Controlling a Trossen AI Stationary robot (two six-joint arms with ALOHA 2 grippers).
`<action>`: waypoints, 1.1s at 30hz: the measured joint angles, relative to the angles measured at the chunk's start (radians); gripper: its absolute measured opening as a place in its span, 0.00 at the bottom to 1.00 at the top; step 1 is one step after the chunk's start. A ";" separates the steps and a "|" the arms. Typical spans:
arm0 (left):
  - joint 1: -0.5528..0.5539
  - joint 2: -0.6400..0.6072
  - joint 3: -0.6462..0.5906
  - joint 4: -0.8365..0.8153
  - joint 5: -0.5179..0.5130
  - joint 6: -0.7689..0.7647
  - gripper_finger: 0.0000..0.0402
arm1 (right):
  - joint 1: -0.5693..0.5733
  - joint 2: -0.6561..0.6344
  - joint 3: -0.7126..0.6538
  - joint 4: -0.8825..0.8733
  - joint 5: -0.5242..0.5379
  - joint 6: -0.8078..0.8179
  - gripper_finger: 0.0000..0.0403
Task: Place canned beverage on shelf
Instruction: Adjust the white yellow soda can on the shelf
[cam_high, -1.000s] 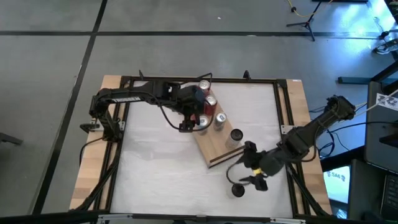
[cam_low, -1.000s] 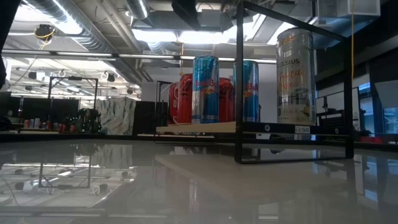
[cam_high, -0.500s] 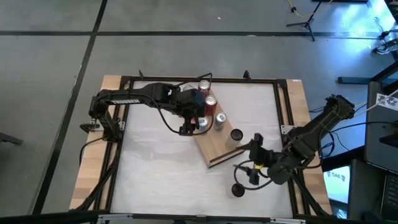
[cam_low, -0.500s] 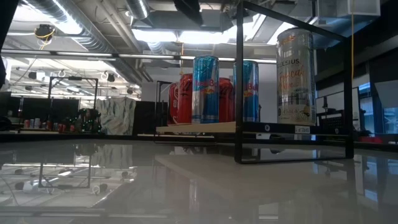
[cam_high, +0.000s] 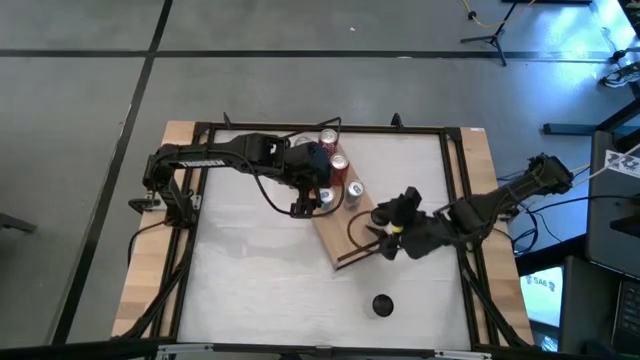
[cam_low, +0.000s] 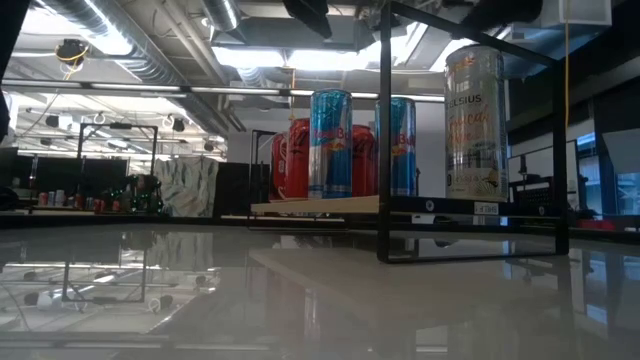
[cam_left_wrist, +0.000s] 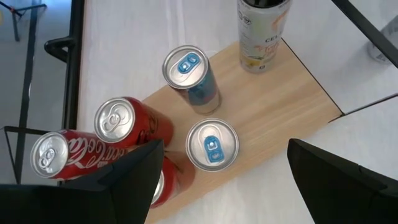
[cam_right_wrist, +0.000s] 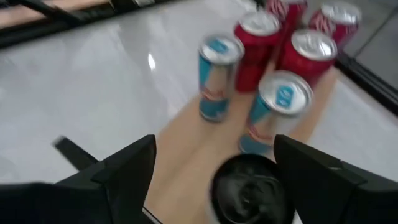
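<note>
The shelf (cam_high: 345, 240) is a light-wood board with black wire rails, lying slantwise on the white table. Several cans stand upright on it: red cola cans (cam_left_wrist: 121, 121), two blue cans (cam_left_wrist: 186, 65) (cam_left_wrist: 211, 144) and a tall pale can (cam_left_wrist: 261, 25) at its near end. My left gripper (cam_left_wrist: 225, 144) hangs open above the blue cans and is empty. My right gripper (cam_right_wrist: 214, 142) is open above the pale can's dark top (cam_right_wrist: 245, 186), its fingers standing on either side. A dark can (cam_high: 382, 305) stands alone on the table near the front right.
Black frame bars (cam_high: 455, 180) run along the table's edges. White tabletop (cam_high: 250, 270) lies bare to the left of the shelf. In the low view the shelf's black wire rail (cam_low: 385, 130) stands in front of the cans.
My right gripper has gone from beside the lone dark can at the front right toward the far side, turning as it went. It now hangs over the pale can at the shelf's near end. The dark can has stayed where it was.
</note>
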 joint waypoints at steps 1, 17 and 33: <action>0.000 0.000 0.000 0.000 0.000 0.000 0.82 | -0.012 0.000 0.000 -0.015 -0.017 0.001 0.80; 0.000 0.000 0.000 0.000 0.000 0.001 0.82 | -0.110 0.000 -0.040 -0.083 -0.127 0.070 0.80; 0.000 0.000 0.000 0.000 0.000 0.001 0.82 | -0.107 0.015 -0.054 -0.085 -0.177 0.074 0.78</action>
